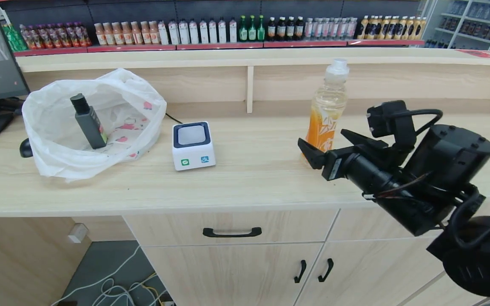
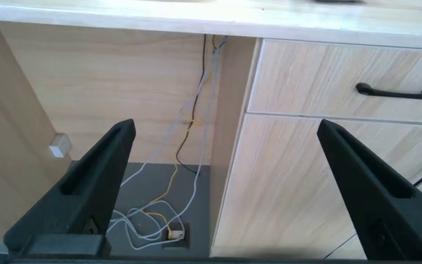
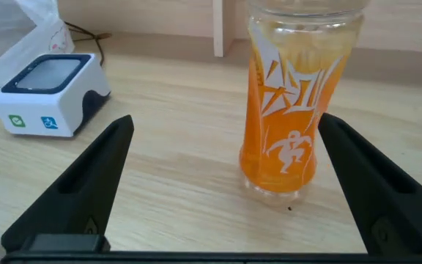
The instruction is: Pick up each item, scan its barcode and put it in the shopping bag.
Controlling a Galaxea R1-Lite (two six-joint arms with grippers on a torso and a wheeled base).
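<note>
Right gripper (image 1: pixel 324 141): spread wide, gripping nothing, low over the counter (image 1: pixel 249 182), just near of the drink bottle (image 1: pixel 328 110) and clear of it. Drink bottle: upright at the counter's right, long axis vertical, cap up. Left gripper (image 2: pixel 226 125): spread wide, empty, below the counter, facing the cabinet (image 2: pixel 306 183). Further left: scanner (image 1: pixel 193 145), then shopping bag (image 1: pixel 49 144) holding a dark bottle (image 1: pixel 88 123).

Light wood counter (image 1: pixel 262 182); drawer (image 1: pixel 164 229) and cabinet doors (image 1: pixel 236 272) below, black handles (image 1: pixel 232 232). Drink shelves (image 1: pixel 219 44) behind. Cables (image 1: pixel 113 291) on grey floor (image 1: pixel 100 263).
</note>
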